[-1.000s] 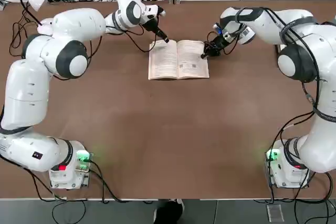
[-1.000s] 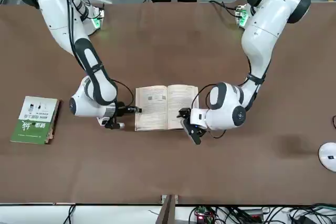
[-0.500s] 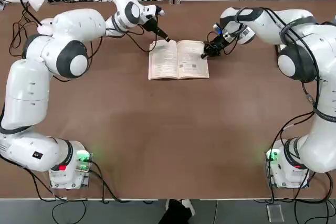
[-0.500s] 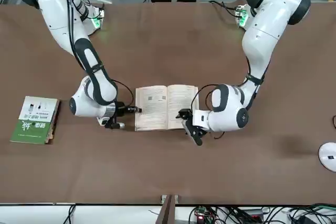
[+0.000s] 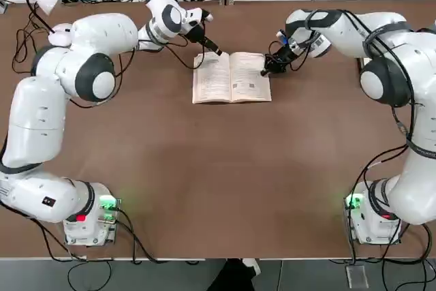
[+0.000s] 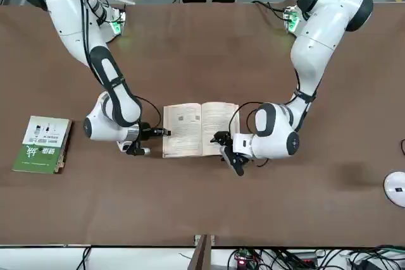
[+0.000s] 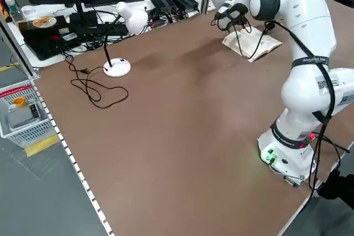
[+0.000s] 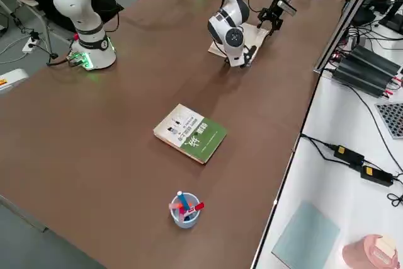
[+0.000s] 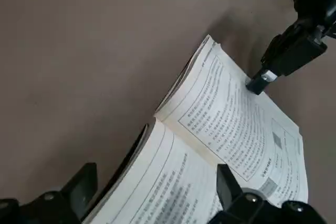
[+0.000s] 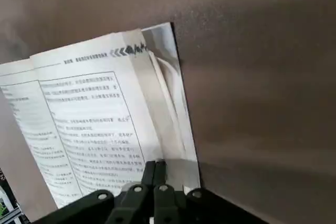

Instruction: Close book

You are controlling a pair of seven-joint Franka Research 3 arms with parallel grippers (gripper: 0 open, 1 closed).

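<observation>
Book [image 5: 231,78] lying open and face-up on the brown table [image 5: 218,182], toward the far middle of the top view, cream text pages showing, spine running toward and away from the arm bases.

Left gripper [image 5: 214,49] at about 11 o'clock of the book, right at its far-left corner — fingers spread wide apart in its wrist view, one on either side of that corner of the left-hand page, nothing clamped between them.

Right gripper [image 5: 266,71] at about 3 o'clock of the book, tip at the outer edge of the right-hand page — fingers [image 10: 155,171] pressed together with no gap in its wrist view, resting at the page edge; whether paper is pinched between them cannot be told.

Green-and-white book [image 6: 43,144] closed and flat, well apart from the open one, out toward 3 o'clock on the robot's right. Cup of pens [image 8: 184,209] beyond that, near the table edge. White desk lamp [image 7: 123,37] at the far-left corner.
</observation>
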